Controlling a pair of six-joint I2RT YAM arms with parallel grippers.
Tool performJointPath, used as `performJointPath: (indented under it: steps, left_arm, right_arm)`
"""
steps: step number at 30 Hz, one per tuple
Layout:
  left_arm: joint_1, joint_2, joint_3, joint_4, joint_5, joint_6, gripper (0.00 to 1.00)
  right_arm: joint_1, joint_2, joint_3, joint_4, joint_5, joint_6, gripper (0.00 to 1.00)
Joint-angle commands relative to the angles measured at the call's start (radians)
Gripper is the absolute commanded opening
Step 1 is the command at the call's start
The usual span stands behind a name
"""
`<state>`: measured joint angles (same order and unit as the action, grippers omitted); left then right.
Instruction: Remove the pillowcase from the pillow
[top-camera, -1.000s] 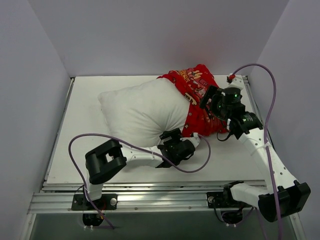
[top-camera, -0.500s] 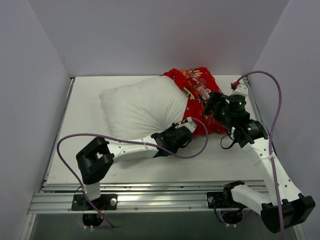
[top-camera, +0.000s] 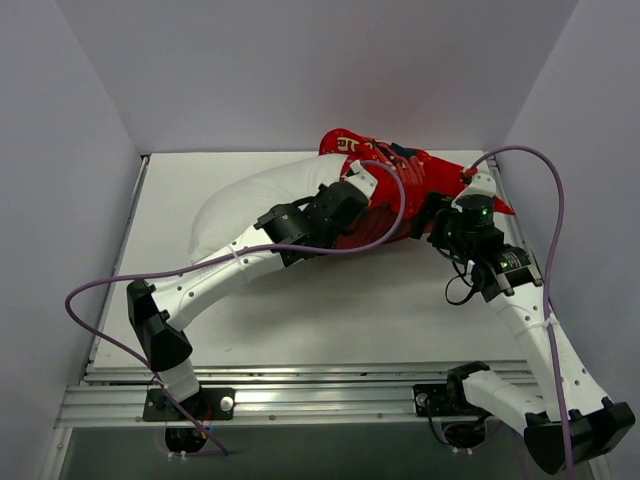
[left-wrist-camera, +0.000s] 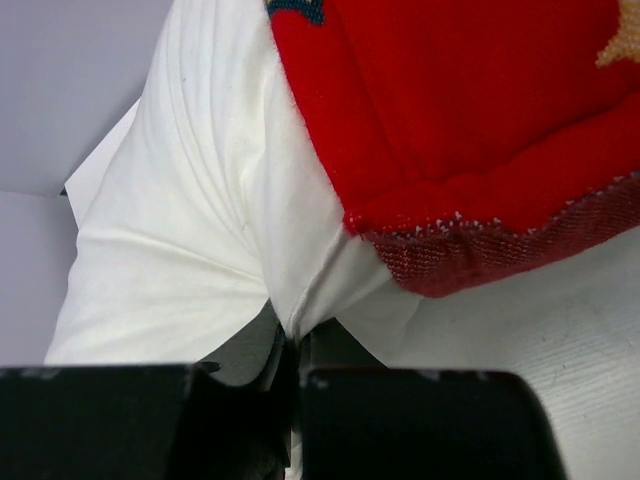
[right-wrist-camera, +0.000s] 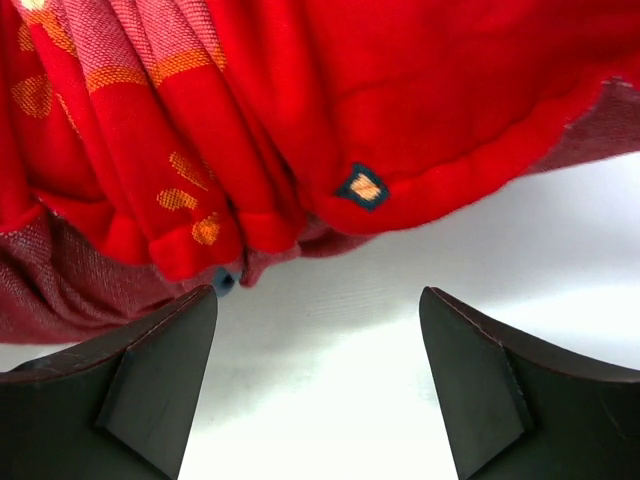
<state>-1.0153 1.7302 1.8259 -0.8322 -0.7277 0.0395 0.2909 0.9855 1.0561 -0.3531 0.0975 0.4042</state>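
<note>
White desk (top-camera: 350, 310) carries everything. The left pincer (left-wrist-camera: 292, 352) is clamped on a fold of the pillow (left-wrist-camera: 190, 230), whose white bulk rises just ahead of it. The pillowcase (left-wrist-camera: 450, 110) covers the end up and to its right. The right pincer (right-wrist-camera: 315, 335) gapes wide, with the pillowcase bunched just ahead.

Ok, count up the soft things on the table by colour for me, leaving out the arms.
White: 1, the pillow
Red: 1, the pillowcase
Total: 2
</note>
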Motion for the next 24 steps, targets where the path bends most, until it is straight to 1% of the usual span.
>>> performJointPath:
  steps: [1, 5, 6, 8, 9, 10, 11, 12, 13, 14, 15, 17, 18, 20, 21, 23, 24]
  left_arm:
    - [-0.003, -0.069, 0.110, -0.044, -0.027, -0.013, 0.02]
    - [0.003, -0.073, 0.124, -0.056, -0.021, -0.027, 0.02]
    - [0.004, -0.070, 0.127, -0.061, -0.021, -0.027, 0.02]
    - [0.009, -0.070, 0.130, -0.068, -0.019, -0.027, 0.02]
    - [0.012, -0.084, 0.128, -0.067, -0.016, -0.056, 0.02]
    - [0.012, -0.084, 0.128, -0.068, -0.016, -0.056, 0.02]
    - [0.017, -0.090, 0.128, -0.070, -0.013, -0.059, 0.02]
    - [0.020, -0.096, 0.128, -0.073, -0.016, -0.061, 0.02]
    - [0.024, -0.110, 0.128, -0.080, -0.019, -0.061, 0.02]
    - [0.030, -0.118, 0.127, -0.087, -0.025, -0.062, 0.02]
    - [0.047, -0.124, 0.127, -0.096, -0.027, -0.064, 0.02]
    - [0.064, -0.146, 0.118, -0.126, -0.041, -0.070, 0.02]
    - [0.075, -0.155, 0.110, -0.133, -0.044, -0.073, 0.02]
    - [0.107, -0.185, 0.083, -0.154, -0.045, -0.078, 0.02]
    - [0.119, -0.198, 0.075, -0.162, -0.047, -0.082, 0.02]
    - [0.155, -0.228, 0.070, -0.186, -0.055, -0.085, 0.02]
    - [0.165, -0.238, 0.072, -0.197, -0.068, -0.086, 0.02]
  right_arm:
    - [0.027, 0.039, 0.053, 0.068, -0.033, -0.027, 0.76]
    - [0.094, 0.110, 0.091, 0.105, -0.010, -0.025, 0.75]
    - [0.128, 0.125, 0.102, 0.109, 0.001, -0.024, 0.75]
    - [0.149, 0.169, 0.117, 0.118, 0.016, -0.021, 0.75]
    - [0.152, 0.195, 0.107, 0.147, 0.056, -0.007, 0.72]
    - [0.154, 0.203, 0.107, 0.147, 0.056, -0.002, 0.72]
    - [0.152, 0.211, 0.104, 0.148, 0.105, -0.001, 0.68]
    - [0.152, 0.217, 0.105, 0.144, 0.135, 0.001, 0.58]
    - [0.148, 0.231, 0.107, 0.138, 0.171, 0.008, 0.51]
    - [0.143, 0.237, 0.108, 0.134, 0.236, 0.012, 0.41]
    - [0.136, 0.243, 0.120, 0.117, 0.266, 0.016, 0.21]
    - [0.091, 0.258, 0.137, 0.100, 0.323, 0.031, 0.05]
    - [0.067, 0.265, 0.160, 0.080, 0.333, 0.039, 0.00]
    - [0.013, 0.278, 0.188, 0.063, 0.353, 0.065, 0.00]
    - [-0.037, 0.283, 0.205, 0.054, 0.369, 0.071, 0.00]
    - [-0.081, 0.304, 0.277, 0.037, 0.402, 0.076, 0.00]
    - [-0.126, 0.317, 0.307, 0.010, 0.428, 0.077, 0.00]
